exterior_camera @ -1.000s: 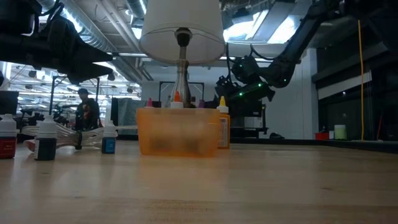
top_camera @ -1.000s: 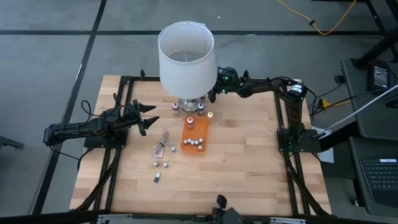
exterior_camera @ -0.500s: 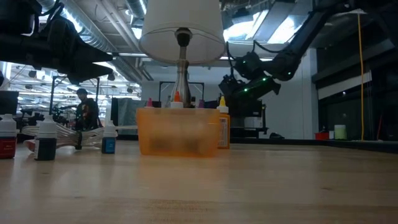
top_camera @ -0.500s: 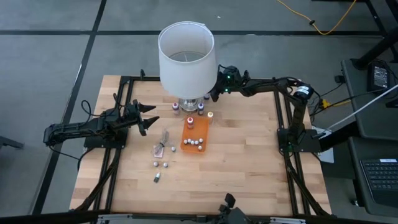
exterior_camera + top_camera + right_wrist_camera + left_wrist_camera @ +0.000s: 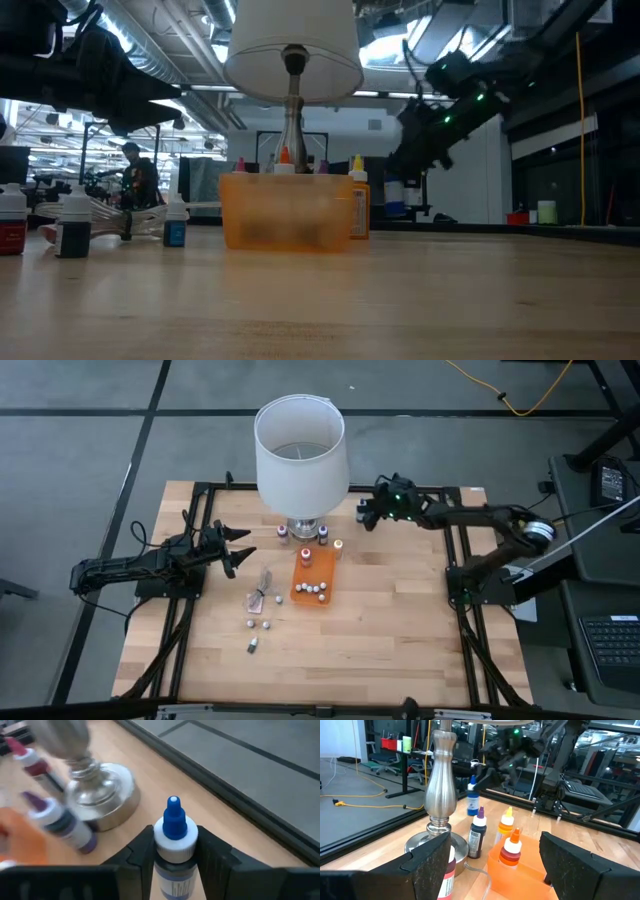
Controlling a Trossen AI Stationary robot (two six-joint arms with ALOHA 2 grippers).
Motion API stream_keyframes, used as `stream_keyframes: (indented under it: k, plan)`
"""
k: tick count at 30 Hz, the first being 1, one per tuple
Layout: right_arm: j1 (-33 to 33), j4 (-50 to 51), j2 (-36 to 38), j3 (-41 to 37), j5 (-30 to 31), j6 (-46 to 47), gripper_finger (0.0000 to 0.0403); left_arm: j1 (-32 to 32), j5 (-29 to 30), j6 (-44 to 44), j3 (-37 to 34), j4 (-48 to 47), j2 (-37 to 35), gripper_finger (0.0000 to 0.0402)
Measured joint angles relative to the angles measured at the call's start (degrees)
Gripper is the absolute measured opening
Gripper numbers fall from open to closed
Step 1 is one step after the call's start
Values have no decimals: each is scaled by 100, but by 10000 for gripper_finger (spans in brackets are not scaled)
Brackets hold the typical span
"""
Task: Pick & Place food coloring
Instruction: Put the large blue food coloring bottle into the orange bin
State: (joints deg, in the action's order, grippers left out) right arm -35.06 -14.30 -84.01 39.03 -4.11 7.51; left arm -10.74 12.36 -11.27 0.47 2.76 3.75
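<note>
Transport step, by my read: right gripper pinches a blue-capped food coloring bottle by its neck, lifted off the table to the right of the lamp. Bottle's long axis runs roughly upright, across the slanted fingers, nozzle pointing up. Next move likely needs a swing over the orange tray, in front of the lamp, then upright release. Left gripper waits left of the lamp, fingers spread.
</note>
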Motion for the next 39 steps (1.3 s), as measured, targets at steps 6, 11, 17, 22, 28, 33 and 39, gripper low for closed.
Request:
stream_keyframes:
  k: [6,11,17,22,28,33,39]
  plan:
    - [506,970,866,-316,327,433,119,2,5,0,1,0,0,294]
    - [1041,1834,1184,-375,473,870,119,2,2,0,1,0,0,294]
    - [1954,2393,1373,-375,555,1474,119,2,2,1,0,0,0,294]
    - [2815,2760,1371,-195,634,2109,119,2,2,0,0,0,0,294]
    - [3693,3514,1347,521,845,2520,119,2,1,0,1,0,0,294]
    - [4171,3949,1077,1317,945,2642,119,2,1,0,0,0,0,294]
    - [4526,3996,534,2204,1919,2430,119,2,0,0,1,0,-2,294]
